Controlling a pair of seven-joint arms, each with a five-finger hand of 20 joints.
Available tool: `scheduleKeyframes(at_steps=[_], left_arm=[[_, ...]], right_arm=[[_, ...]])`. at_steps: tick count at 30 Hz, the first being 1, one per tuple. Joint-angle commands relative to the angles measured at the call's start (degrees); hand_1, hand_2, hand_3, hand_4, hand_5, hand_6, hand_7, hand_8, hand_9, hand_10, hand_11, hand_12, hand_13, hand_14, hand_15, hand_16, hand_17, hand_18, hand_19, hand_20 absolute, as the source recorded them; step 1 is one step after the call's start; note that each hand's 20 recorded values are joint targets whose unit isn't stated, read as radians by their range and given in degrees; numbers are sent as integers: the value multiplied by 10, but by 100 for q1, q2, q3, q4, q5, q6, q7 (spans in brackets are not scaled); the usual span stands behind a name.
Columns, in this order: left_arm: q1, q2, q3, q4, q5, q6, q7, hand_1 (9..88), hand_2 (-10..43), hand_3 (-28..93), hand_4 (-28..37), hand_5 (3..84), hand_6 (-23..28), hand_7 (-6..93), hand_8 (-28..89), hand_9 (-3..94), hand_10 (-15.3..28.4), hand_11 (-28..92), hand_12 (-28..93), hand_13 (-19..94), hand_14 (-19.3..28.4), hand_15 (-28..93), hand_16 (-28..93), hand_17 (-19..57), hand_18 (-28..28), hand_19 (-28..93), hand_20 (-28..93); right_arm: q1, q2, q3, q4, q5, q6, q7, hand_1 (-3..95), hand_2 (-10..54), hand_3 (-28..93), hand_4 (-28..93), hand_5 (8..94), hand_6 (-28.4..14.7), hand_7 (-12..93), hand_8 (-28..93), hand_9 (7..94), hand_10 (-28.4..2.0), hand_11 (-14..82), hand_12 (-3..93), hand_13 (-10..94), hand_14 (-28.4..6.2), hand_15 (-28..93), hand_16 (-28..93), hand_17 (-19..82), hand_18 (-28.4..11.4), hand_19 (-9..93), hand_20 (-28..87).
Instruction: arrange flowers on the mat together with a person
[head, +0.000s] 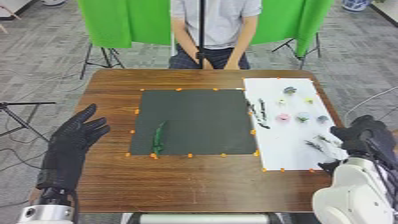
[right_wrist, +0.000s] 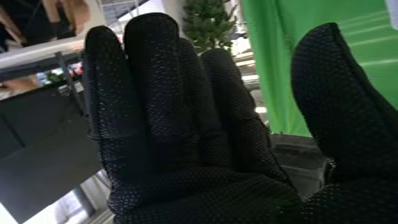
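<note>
Clearly, the head view gives the work laid out on the table (head: 195, 187): a green leaf (head: 158, 137) lies on the dark mat (head: 195, 112), towards its left edge and near end, while the rest of the flowers lie on the white sheet (head: 275, 157) to the right. There, a pink flower (head: 283, 118), a pale blue one (head: 303, 117) and a grey-blue one (head: 322, 119) form a row, with a dusky flower (head: 290, 90) and two small yellowish ones (head: 309, 100) farther off. Dark twigs (head: 261, 112) run along the sheet's left side, and sprigs (head: 314, 146) lie nearer, beside the right hand (head: 360, 137). The right wrist view shows that hand (right_wrist: 178, 150) open, fingers straight and thumb well apart, and past it a leafy plant (right_wrist: 209, 22) and a dark panel (right_wrist: 40, 140). The left hand (head: 78, 132) is open too, left of the mat. In the head view, the right hand overlaps the sheet's near right side. Orange tabs (head: 179, 89) dot the edges of mat and sheet. The table is brown wood; beyond it are a green cloth (head: 124, 22), stands (head: 107, 60) and a grey floor (head: 44, 65).
</note>
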Motion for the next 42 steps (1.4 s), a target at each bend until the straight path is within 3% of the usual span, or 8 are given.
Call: scheduleKeyframes(at_steps=[1, 11, 26, 30, 33, 35, 39, 42], left_arm=[[63, 31, 5, -11, -34, 69, 39, 213, 51, 800, -283, 338, 69, 159, -114, 333, 188, 260, 84, 229, 251, 475, -106, -98, 221, 471, 41], [57, 11, -13, -3, -22, 38, -8, 214, 51, 799, -283, 338, 68, 160, -114, 334, 189, 261, 84, 230, 251, 476, -106, -97, 221, 471, 41], [17, 24, -67, -1, -29, 17, -62, 214, 51, 799, -283, 338, 69, 159, -114, 334, 188, 264, 84, 230, 251, 476, -107, -98, 221, 470, 41], [49, 0, -88, -14, -29, 29, -64, 215, 51, 797, -283, 338, 69, 159, -114, 333, 188, 264, 83, 230, 251, 478, -107, -97, 221, 471, 41], [52, -2, -104, -14, -14, 17, -70, 215, 52, 797, -283, 338, 69, 159, -114, 333, 188, 265, 83, 230, 251, 479, -107, -97, 221, 471, 41], [74, -7, -114, -22, -22, 32, -59, 216, 52, 797, -283, 338, 69, 160, -114, 333, 188, 264, 83, 230, 251, 479, -108, -98, 222, 472, 41], [59, -45, -150, -27, -24, -2, -108, 215, 52, 797, -283, 338, 69, 160, -114, 333, 188, 265, 83, 230, 251, 479, -108, -98, 221, 472, 41], [109, -58, -185, -47, -14, 23, -98, 215, 51, 798, -283, 338, 70, 160, -114, 333, 188, 265, 83, 230, 251, 480, -108, -98, 222, 473, 40]], right_arm=[[78, -2, 245, 358, 414, -922, 72, 393, -74, 681, -187, 563, -88, 162, -115, 583, -220, 236, 143, 660, -170, 605, 81, 502, -183, 932, -245], [63, -38, 333, 602, 770, -1255, -71, 412, -79, 666, -184, 561, -84, 145, -107, 581, -217, 222, 144, 657, -164, 600, 75, 488, -190, 932, -245], [610, 58, -176, 1056, 1029, -2011, -253, 447, -84, 654, -185, 616, -76, 124, -99, 620, -186, 226, 144, 664, -139, 588, 72, 484, -171, 932, -252], [752, 70, -321, 1242, 918, -2208, -251, 515, -90, 625, -200, 697, -73, 91, -63, 707, -160, 231, 155, 684, -115, 581, 78, 477, -168, 932, -182], [783, 73, -351, 1326, 936, -2287, -245, 628, -83, 495, -180, 782, -100, 98, 37, 781, -128, 134, 217, 709, -78, 555, 131, 486, -159, 932, -116], [778, 78, -372, 1377, 904, -2177, -268, 679, -77, 446, -171, 822, -130, 118, 49, 791, -126, 86, 220, 735, -57, 551, 159, 502, -150, 932, -53], [746, 95, -376, 1379, 794, -1969, -306, 688, -76, 451, -181, 833, -137, 130, 51, 829, -130, 110, 247, 757, -68, 589, 138, 513, -150, 932, 43], [803, 115, -402, 1319, 729, -1798, -338, 672, -82, 487, -200, 848, -102, 131, 55, 856, -130, 170, 252, 772, -71, 608, 134, 518, -157, 932, 95]])
